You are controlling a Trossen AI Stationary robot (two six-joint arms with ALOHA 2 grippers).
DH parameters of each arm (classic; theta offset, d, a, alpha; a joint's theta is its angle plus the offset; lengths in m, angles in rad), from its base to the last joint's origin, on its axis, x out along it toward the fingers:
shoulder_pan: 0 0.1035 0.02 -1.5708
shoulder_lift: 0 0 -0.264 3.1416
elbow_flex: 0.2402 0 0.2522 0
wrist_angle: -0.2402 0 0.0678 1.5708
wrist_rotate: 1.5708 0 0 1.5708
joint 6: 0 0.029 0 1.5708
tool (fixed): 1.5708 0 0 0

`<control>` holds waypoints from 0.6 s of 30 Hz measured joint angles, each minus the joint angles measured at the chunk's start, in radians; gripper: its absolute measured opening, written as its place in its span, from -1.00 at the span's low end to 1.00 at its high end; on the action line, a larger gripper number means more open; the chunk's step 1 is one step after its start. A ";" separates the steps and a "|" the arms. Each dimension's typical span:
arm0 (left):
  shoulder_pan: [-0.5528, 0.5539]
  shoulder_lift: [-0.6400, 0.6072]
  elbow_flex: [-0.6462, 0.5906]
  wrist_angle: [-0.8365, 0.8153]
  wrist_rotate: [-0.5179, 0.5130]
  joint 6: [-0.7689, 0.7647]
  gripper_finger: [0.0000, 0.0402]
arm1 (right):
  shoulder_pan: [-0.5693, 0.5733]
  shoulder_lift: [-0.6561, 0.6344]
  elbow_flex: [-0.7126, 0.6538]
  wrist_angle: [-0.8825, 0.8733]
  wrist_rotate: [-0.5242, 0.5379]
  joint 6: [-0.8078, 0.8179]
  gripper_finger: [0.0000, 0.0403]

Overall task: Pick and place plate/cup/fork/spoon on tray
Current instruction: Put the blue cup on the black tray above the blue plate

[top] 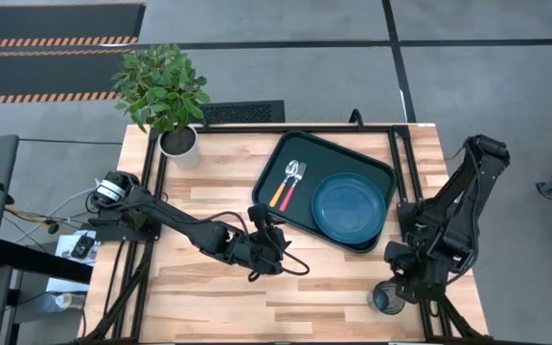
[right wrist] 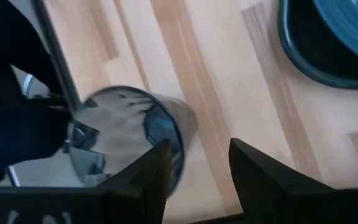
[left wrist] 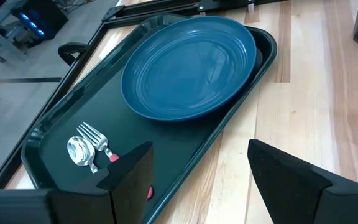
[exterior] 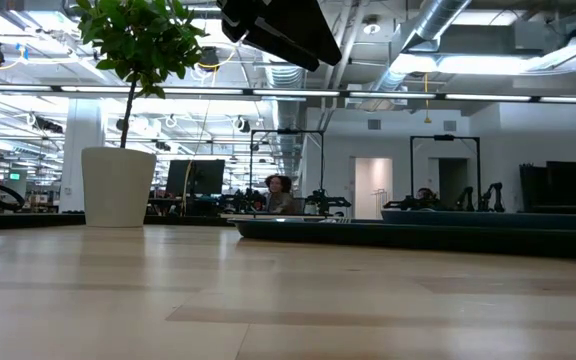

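Observation:
The dark tray (top: 286,153) lies at the table's far middle. The teal plate (top: 350,206) rests on its right half. The red-handled fork (top: 293,187) and orange-handled spoon (top: 281,192) lie side by side on its left half. My left gripper (top: 274,238) is open and empty, just off the tray's near left edge (left wrist: 229,134). The grey see-through cup (top: 387,299) stands on the table near the front right corner. My right gripper (top: 394,278) is open right above it. In the right wrist view the cup (right wrist: 129,134) sits beside one finger (right wrist: 157,165), not in the gap. My right gripper's one finger overlaps the cup's rim (right wrist: 169,134) in the right wrist view. I cannot tell whether it touches the cup. The cup stands on the table, to one side of the open gap.
A potted plant in a white pot (top: 178,142) stands at the table's far left corner and also shows in the low view (exterior: 118,185). Bare wood lies between the tray and the table's near edge. People and desks show in the room behind.

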 joint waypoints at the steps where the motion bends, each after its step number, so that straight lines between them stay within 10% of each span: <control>1: 0.000 0.000 0.000 0.000 0.000 0.000 0.26 | 0.000 -0.002 0.000 0.005 0.002 0.001 -0.08; 18: 0.001 0.000 0.000 0.000 -0.002 -0.002 0.26 | 0.000 0.130 0.000 -0.001 -0.022 -0.032 -0.12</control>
